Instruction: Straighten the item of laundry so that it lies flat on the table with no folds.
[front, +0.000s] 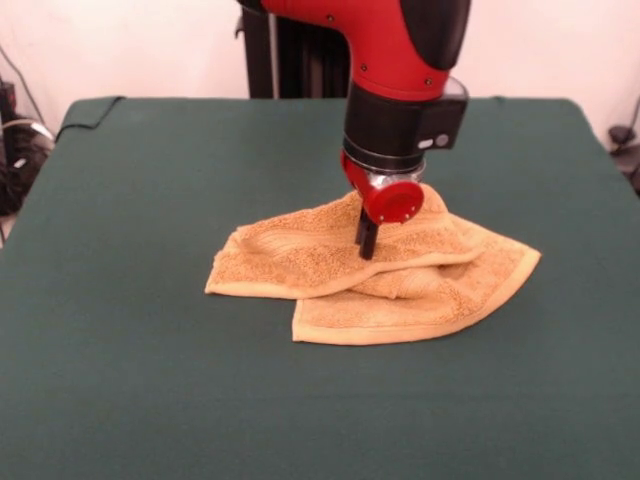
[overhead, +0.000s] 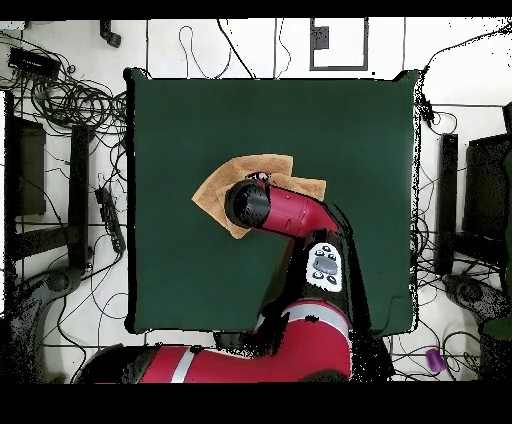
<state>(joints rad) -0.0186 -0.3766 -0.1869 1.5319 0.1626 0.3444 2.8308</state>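
Towel (front: 300, 255) lies mid-bench (front: 150, 380), crumpled — one layer folded over another, lower hem showing in front. End effector (front: 367, 243) pressed down into the upper fold; clenched or released — cannot tell.

Nubbly, matt terry towel (front: 340, 262) on matt green cloth worktop (front: 120, 300); glossy red plastic arm shell (front: 385, 40).

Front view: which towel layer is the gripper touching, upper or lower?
The upper layer, folded over and reaching left. The gripper comes down on it; the lower layer lies nearer the camera, untouched.
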